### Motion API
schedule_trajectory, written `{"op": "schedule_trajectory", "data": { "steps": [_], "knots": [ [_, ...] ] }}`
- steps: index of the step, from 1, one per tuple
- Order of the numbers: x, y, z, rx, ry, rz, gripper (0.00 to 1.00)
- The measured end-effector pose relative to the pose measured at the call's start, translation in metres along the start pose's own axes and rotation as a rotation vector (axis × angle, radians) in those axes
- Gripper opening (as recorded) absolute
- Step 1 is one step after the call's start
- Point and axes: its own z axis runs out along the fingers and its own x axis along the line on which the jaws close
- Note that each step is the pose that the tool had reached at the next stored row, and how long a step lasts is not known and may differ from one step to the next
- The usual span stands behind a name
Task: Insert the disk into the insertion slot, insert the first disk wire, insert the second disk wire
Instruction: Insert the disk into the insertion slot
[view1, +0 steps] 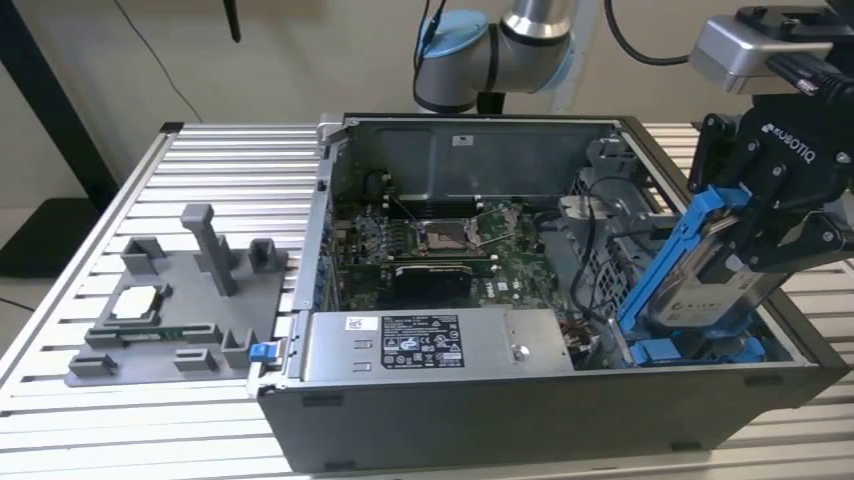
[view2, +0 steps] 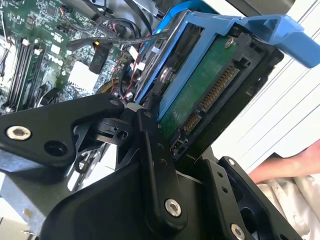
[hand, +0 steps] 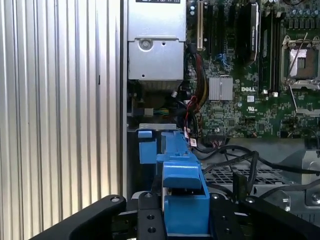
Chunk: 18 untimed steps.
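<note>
End effector around labelled disk

An open computer case stands on a slatted metal table. Inside are a green motherboard and a grey metal box. A grey fixture stands beside the case.

My gripper, upper right in the exterior view, is matte black with white lettering. My arm is silver, capped pale blue, with black cables.
</note>
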Motion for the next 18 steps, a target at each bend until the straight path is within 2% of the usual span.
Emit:
{"op": "schedule_trajectory", "data": {
  "steps": [11, 14, 18],
  "knots": [
    [0.0004, -0.0007, 0.0194, 0.0, 0.0, 0.0, 0.0],
    [0.0004, -0.0008, 0.0229, 0.0, 0.0001, 0.0, 0.0],
    [0.0005, -0.0009, 0.0235, 0.0, 0.0002, 0.0, 0.0]
  ]
}}
